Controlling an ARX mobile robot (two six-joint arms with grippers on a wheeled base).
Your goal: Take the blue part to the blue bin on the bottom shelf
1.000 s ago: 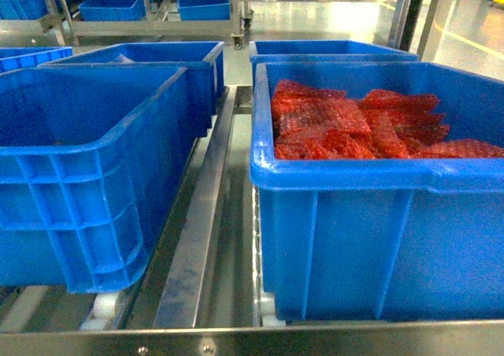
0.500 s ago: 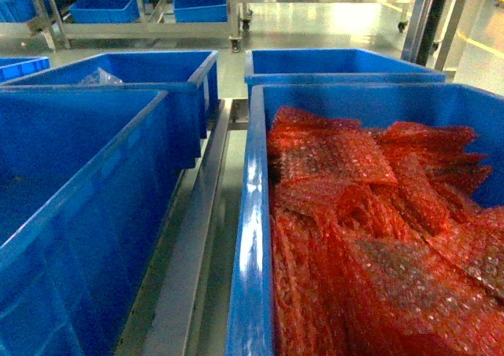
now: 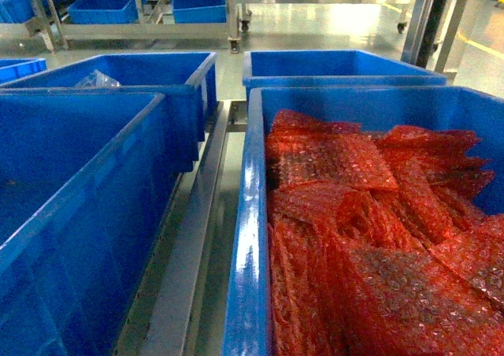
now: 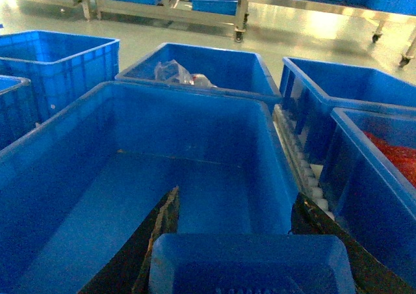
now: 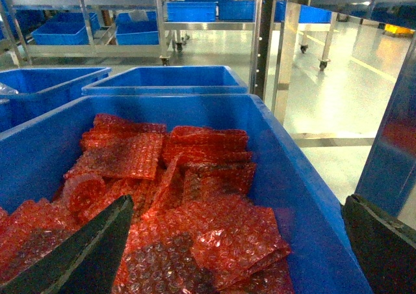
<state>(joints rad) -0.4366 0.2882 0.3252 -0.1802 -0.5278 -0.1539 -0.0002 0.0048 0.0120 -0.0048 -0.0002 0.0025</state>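
Note:
In the left wrist view my left gripper [image 4: 237, 206] is shut on the blue part [image 4: 250, 265], a smooth blue plastic piece wedged between its two dark fingers [image 4: 162, 222]. It hangs over an empty blue bin [image 4: 195, 115], which sits at the left [image 3: 79, 159] in the head view. The bins stand on the steel rails of the bottom shelf [image 3: 197, 238]. My right gripper [image 5: 237, 203] is open above a blue bin [image 5: 286, 157] filled with red bubble wrap [image 5: 169, 177]. Neither gripper shows in the head view.
Behind the empty bin, another blue bin holds a clear plastic bag [image 4: 175, 73]. White rollers [image 4: 305, 170] run between the bin rows. A steel upright post [image 5: 263, 40] stands past the right bin. Racks with more blue bins [image 3: 142, 9] line the far floor.
The head view has closed in over the bins, from facing their front walls to looking down into them. In the last half second it barely shifted.

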